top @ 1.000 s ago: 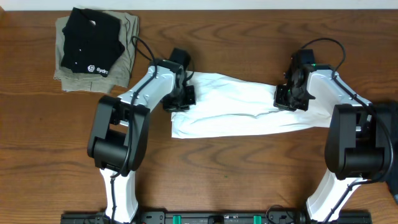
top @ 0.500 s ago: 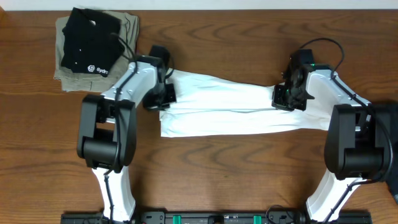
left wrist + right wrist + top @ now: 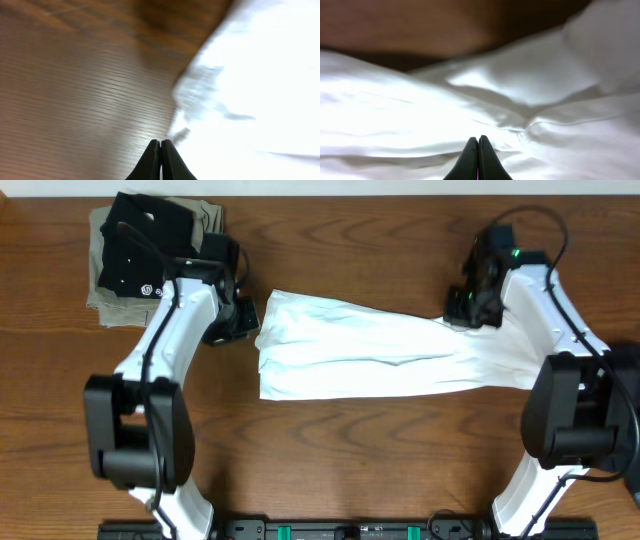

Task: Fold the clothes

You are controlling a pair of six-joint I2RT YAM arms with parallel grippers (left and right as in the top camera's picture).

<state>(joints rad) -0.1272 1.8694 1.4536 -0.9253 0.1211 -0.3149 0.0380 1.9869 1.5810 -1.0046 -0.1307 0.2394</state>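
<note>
Surface: we see a dark wood-grain table [image 3: 350, 450] from overhead, its grain running from 9 o'clock to 3 o'clock.
Task item: a white T-shirt [image 3: 370, 355] lies wrinkled at the table's centre as one long band, stretched from 9 o'clock toward 3 o'clock.
Shirt, left end: the cloth is bunched into small folds at its 10 o'clock corner, and the lower edge runs fairly straight.
Shirt, right end: the cloth widens and passes under the right arm [image 3: 560, 310].
Left gripper [image 3: 233, 320]: clenched, at 9 o'clock of the shirt, just beside its left edge and over bare wood.
Left wrist view: blurred. We see the two black tips pressed together, wood at their 9 o'clock and white cloth at their 3 o'clock.
Right gripper [image 3: 470, 305]: clenched, at 2 o'clock of the shirt, above the cloth's upper edge.
Right wrist view: the tips meet over creased white cloth. We cannot tell whether any fabric is caught between them.
Side stack: at the table's 10 o'clock corner a folded black shirt [image 3: 135, 240] with a small white logo rests on a folded khaki-olive garment [image 3: 205, 225].
Left arm [image 3: 165, 345]: it reaches from 7 o'clock toward 11 o'clock, and its wrist lies between the stack and the T-shirt.
</note>
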